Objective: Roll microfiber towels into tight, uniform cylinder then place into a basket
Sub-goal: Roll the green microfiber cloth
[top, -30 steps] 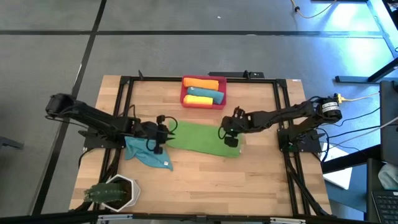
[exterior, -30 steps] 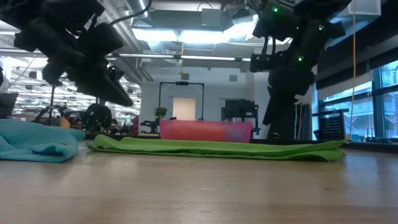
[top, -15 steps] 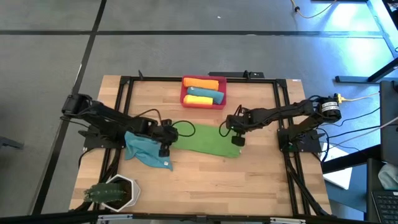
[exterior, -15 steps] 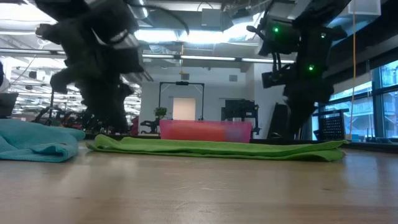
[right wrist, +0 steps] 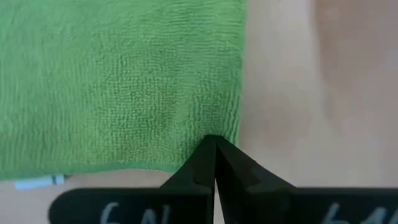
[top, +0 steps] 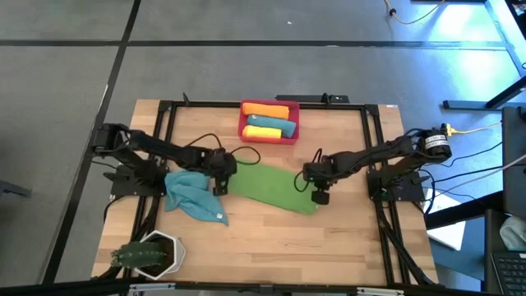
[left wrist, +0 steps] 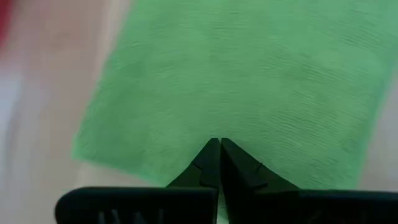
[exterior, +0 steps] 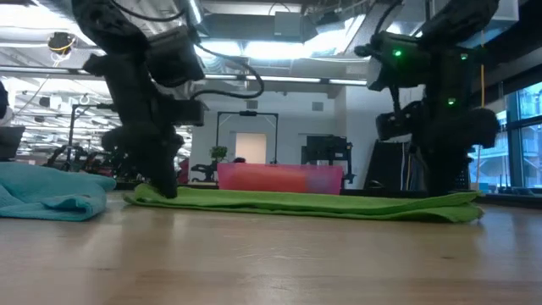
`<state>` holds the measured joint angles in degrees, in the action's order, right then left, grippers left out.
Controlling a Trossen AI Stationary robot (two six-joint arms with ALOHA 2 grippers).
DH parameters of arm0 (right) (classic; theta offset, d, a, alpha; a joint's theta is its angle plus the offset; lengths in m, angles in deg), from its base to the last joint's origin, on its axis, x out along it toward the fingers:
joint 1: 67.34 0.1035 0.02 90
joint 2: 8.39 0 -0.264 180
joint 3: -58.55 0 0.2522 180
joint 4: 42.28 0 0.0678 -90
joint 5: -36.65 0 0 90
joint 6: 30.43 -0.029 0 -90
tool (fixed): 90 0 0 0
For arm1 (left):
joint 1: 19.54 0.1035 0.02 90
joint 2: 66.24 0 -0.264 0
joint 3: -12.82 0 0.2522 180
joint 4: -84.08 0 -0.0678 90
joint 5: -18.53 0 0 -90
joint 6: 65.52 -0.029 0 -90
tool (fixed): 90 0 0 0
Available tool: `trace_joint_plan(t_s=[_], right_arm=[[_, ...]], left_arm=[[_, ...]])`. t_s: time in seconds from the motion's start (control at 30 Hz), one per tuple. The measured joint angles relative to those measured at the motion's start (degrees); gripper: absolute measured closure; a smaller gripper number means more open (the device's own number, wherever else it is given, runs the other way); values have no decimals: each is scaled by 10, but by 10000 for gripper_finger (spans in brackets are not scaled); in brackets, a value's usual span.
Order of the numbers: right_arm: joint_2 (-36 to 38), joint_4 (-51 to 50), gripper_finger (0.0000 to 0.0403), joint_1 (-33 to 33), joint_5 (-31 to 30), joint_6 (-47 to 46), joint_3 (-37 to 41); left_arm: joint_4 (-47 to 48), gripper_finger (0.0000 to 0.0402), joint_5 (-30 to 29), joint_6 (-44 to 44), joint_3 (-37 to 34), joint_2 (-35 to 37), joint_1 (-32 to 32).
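While the green towel [top: 271,187] lies folded flat as a long strip across the middle of the worktop [top: 263,242], both grippers are down at its ends. Left gripper [top: 220,182] sits at the strip's left end, fingers [left wrist: 208,163] closed and pinching the cloth edge. Right gripper [top: 319,194] sits at the right end, fingers [right wrist: 205,158] closed on that corner. One teal-blue towel [top: 191,196] lies crumpled just beside the left end. At the worktop's far edge, the basket [top: 269,121] holds rolled orange, yellow and teal-blue towels. A white plant pot [top: 152,254] stands at the near left corner.
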<state>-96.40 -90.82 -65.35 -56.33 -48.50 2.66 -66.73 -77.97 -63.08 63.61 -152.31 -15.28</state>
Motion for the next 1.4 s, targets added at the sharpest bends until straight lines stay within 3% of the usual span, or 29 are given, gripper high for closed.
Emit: trace_joint_plan(t_s=[0.23,0.4,0.57,0.9,1.1,1.2,1.3,1.4], right_arm=[[-2,36,394,75,55,-98,2],[-28,203,394,128,89,-166,2],[-84,321,393,157,123,-124,-40],[-103,156,393,133,89,27,-184],[-102,151,393,110,28,105,-202],[-106,162,393,87,-6,137,-195],[-121,188,393,57,-14,142,-193],[-141,188,393,34,9,152,-193]], left_arm=[[-37,397,-11,-25,0,-1,34],[-102,395,-11,-58,0,-1,33],[-119,401,1,-71,21,-1,32],[-40,387,35,-46,100,-1,-21],[45,391,35,-19,129,17,-66],[36,399,33,-11,130,20,-90],[49,399,24,-11,129,18,-108],[122,398,-47,4,129,18,-110]])
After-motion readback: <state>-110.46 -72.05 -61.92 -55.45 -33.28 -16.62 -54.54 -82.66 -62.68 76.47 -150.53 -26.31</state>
